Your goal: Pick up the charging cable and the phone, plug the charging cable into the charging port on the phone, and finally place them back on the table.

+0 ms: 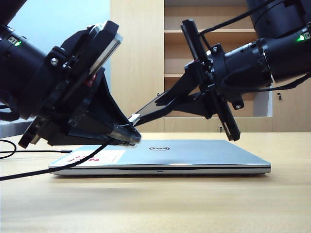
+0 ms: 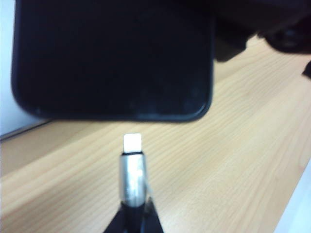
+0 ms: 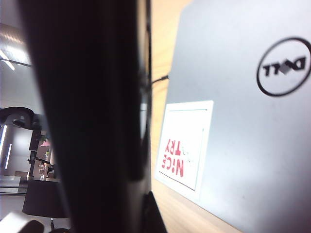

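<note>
The left gripper (image 1: 127,135) was closed tight on the charging cable (image 2: 132,179), with the dark fingers pinching the silvery plug body just behind its white tip. The right gripper (image 1: 146,112) was also closed and had the phone (image 2: 112,58) in its hold.

Only the left wrist view showed how the plug and the phone stood to each other. The short, rounded edge of the phone lay straight ahead of the left gripper. The white tip pointed at that edge, near it but still apart, and a strip of the table (image 2: 218,160) was visible between them. The charging port could not be made out on the blurred dark edge.

The right wrist view gave nothing of the plug. There the phone (image 3: 92,121) was seen almost edge-on, as a wide black band close before the camera. Beyond it lay the closed silver laptop (image 3: 252,145) with its round logo and a white sticker (image 3: 184,148) with red letters.

The exterior view was the only one that showed both arms together. The two grippers faced each other with their tips apart just above the near-left part of the laptop lid (image 1: 194,153), the left one slanting down from the left and the right one reaching down from the right. From the left gripper the black cord (image 1: 58,167) ran down and away over the table (image 1: 155,204). In this view the phone itself was hard to separate from the black fingers of the right gripper.
</note>
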